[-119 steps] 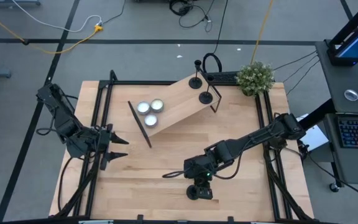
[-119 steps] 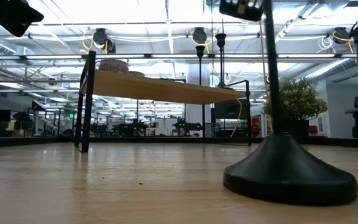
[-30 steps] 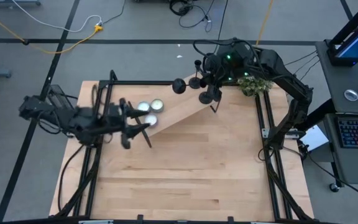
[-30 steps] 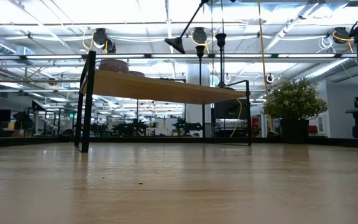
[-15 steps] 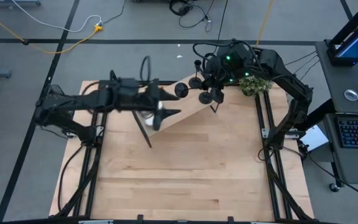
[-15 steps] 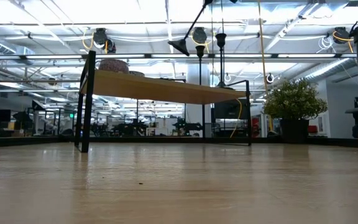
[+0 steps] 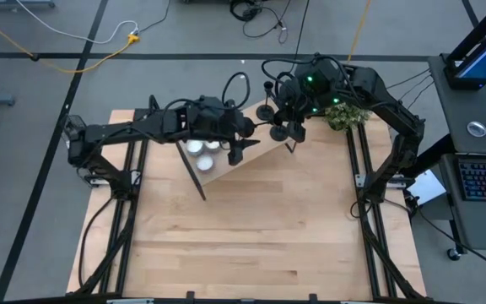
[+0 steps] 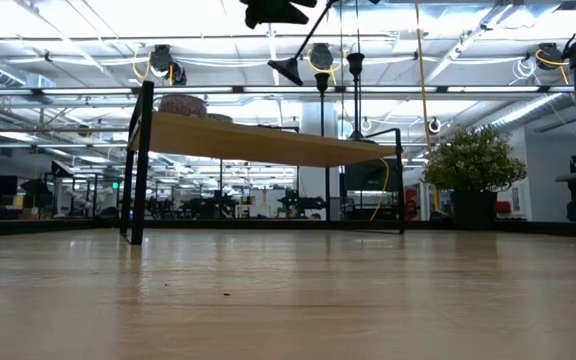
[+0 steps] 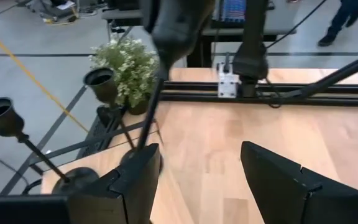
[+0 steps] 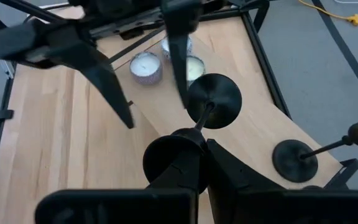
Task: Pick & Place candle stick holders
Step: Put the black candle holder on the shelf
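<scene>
the landmark here is the raised wooden shelf (image 7: 247,135), a slanted board on black legs at the far side of the table (image 7: 251,245).

over the shelf's left end, above the tealights (image 7: 199,150), hangs the left gripper (image 7: 236,142). its fingers (image 9: 284,174) stand apart with nothing between them, and they point along the board toward its right end.

at mid-shelf a candle stick holder (image 10: 213,102) is carried tipped over in the air, its round base swung out toward the left gripper and its thin stem running back to the right. the right gripper (image 10: 194,152), over the shelf's right end, is clamped tight on that stem near the cup.

on the shelf's right end itself two more holders (image 7: 281,127) stand upright, just beside the right gripper.

so the stem's long axis lies nearly in line with the shelf, base first toward the open left fingers. the left arm looks nearest to the base, and i judge a handover or a steadying grip would need its fingers to close across the stem, not along it.
</scene>
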Robot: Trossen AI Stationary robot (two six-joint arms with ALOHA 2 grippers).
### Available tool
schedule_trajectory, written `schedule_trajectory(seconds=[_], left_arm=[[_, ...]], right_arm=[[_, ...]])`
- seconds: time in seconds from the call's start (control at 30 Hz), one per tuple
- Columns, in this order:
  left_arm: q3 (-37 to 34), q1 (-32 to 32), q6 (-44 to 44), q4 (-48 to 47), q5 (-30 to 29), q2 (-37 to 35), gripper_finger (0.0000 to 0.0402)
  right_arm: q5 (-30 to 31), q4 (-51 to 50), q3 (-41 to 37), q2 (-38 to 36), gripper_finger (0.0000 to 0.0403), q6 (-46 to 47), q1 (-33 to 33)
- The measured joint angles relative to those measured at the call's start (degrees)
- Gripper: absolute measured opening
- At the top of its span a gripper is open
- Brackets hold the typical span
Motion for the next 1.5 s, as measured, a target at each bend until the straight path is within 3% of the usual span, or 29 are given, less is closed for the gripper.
schedule_trajectory(seconds=[0.3, 0.83, 0.97, 1.17, 1.27, 1.5], left_arm=[[0.06, 1.1, 0.27, 2.87, -3.76, 1.86, 0.0232], [0.04, 2.38, -1.31, 2.79, -1.75, 4.23, 0.0229], [0.04, 2.64, -1.85, 2.71, 0.72, 4.42, 0.019], [0.04, 2.6, -1.92, 2.93, 1.36, 4.55, 0.0078], [0.02, 2.84, -0.99, 3.69, 5.33, 4.55, 0.0023], [-0.02, 2.86, -1.46, 4.13, 5.51, 4.6, 0.0017]], right_arm=[[-2.89, 0.66, -2.66, -0.04, 0.0003, 0.63, 0.02], [-5.95, 4.32, -6.85, -0.04, 0.0003, 0.92, 0.04], [-5.95, 4.24, -6.91, -0.02, 0.0003, 0.92, 0.04], [-5.88, 4.2, -6.91, -0.02, 0.0003, 1.28, 0.07], [-6.3, 3.95, -6.91, -0.02, 0.0003, 1.37, 0.07], [-5.64, 3.5, -6.88, -0.02, 0.0014, 1.28, 0.44]])
